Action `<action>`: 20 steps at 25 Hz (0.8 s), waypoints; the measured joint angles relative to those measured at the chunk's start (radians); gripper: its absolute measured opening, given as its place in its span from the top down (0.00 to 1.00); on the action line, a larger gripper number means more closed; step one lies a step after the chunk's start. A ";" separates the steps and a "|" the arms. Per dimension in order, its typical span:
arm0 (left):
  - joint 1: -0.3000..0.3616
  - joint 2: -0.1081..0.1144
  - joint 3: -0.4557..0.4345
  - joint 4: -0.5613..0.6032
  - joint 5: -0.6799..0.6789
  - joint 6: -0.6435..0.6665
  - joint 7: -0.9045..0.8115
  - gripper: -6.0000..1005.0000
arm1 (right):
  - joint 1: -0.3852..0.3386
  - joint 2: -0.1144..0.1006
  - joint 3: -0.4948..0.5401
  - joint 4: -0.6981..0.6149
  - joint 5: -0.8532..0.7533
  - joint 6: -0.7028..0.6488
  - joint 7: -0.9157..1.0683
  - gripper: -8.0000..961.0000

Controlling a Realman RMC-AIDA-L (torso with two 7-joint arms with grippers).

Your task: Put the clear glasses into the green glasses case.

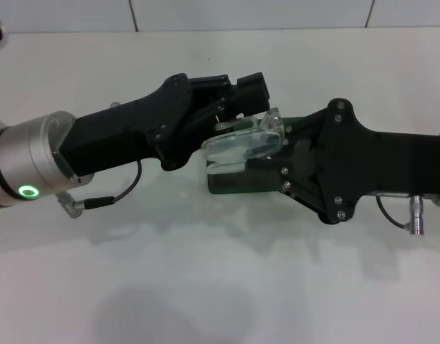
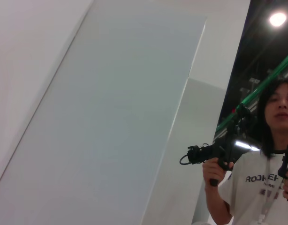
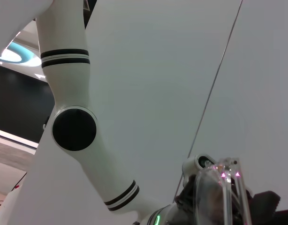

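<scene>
Both grippers are meeting over the green glasses case [image 1: 238, 183]. The left gripper [image 1: 238, 115] is pinching the clear glasses [image 1: 243, 145] just off its fingertips, carrying them directly above the case. The right gripper [image 1: 266, 168] is reaching in opposite, gripping the case and holding it up above the table.
</scene>
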 joint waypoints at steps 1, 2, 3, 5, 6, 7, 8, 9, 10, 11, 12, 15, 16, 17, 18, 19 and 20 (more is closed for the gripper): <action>0.000 0.001 -0.001 0.000 0.000 0.000 0.000 0.86 | 0.000 0.000 0.000 0.000 0.000 0.000 0.000 0.92; 0.000 0.001 -0.001 0.000 0.000 0.000 0.000 0.86 | 0.001 0.000 0.000 0.000 0.001 0.000 -0.004 0.92; -0.001 0.001 -0.003 0.000 0.000 0.000 0.000 0.86 | 0.001 0.000 0.000 0.000 0.002 0.000 -0.005 0.92; -0.001 0.001 -0.007 0.000 0.000 -0.002 0.001 0.86 | 0.000 0.000 0.000 0.000 0.004 0.001 -0.011 0.92; -0.001 0.001 -0.008 0.000 -0.001 -0.003 0.002 0.86 | -0.001 0.000 0.000 0.000 0.005 0.001 -0.013 0.92; 0.000 0.001 -0.008 0.000 -0.002 -0.005 0.004 0.86 | -0.001 0.000 0.000 0.000 0.005 0.001 -0.014 0.92; 0.001 0.001 -0.011 0.000 -0.003 -0.009 0.010 0.86 | -0.001 0.000 0.000 0.001 0.006 0.002 -0.014 0.92; 0.004 0.001 -0.015 0.000 -0.003 -0.013 0.015 0.86 | -0.001 0.001 0.000 0.002 0.006 0.002 -0.015 0.92; 0.006 0.002 -0.019 0.000 -0.003 -0.019 0.019 0.86 | -0.001 0.001 0.000 0.002 0.006 0.002 -0.015 0.92; 0.008 0.002 -0.026 0.000 -0.003 -0.026 0.021 0.86 | -0.001 0.001 0.000 0.003 0.006 0.002 -0.015 0.92; 0.010 0.003 -0.032 0.000 -0.003 -0.034 0.022 0.86 | -0.001 0.001 0.000 0.004 0.006 0.002 -0.015 0.92; 0.012 0.006 -0.046 0.000 0.001 -0.045 0.022 0.86 | -0.002 0.001 0.000 0.006 0.006 0.000 -0.015 0.92; 0.012 0.006 -0.047 0.000 0.001 -0.046 0.022 0.86 | -0.003 0.001 0.000 0.006 0.006 0.000 -0.015 0.92; 0.012 0.006 -0.047 0.000 0.002 -0.046 0.022 0.86 | -0.003 0.001 0.000 0.007 0.006 0.000 -0.015 0.92; 0.011 0.006 -0.046 0.000 0.002 -0.046 0.022 0.86 | -0.003 0.001 0.000 0.008 0.006 0.000 -0.015 0.92; 0.009 0.006 -0.044 0.000 0.003 -0.045 0.021 0.86 | -0.003 0.001 0.000 0.008 0.006 0.000 -0.015 0.92; 0.006 0.006 -0.040 0.000 0.004 -0.044 0.019 0.86 | -0.003 0.001 0.000 0.009 0.006 0.000 -0.015 0.92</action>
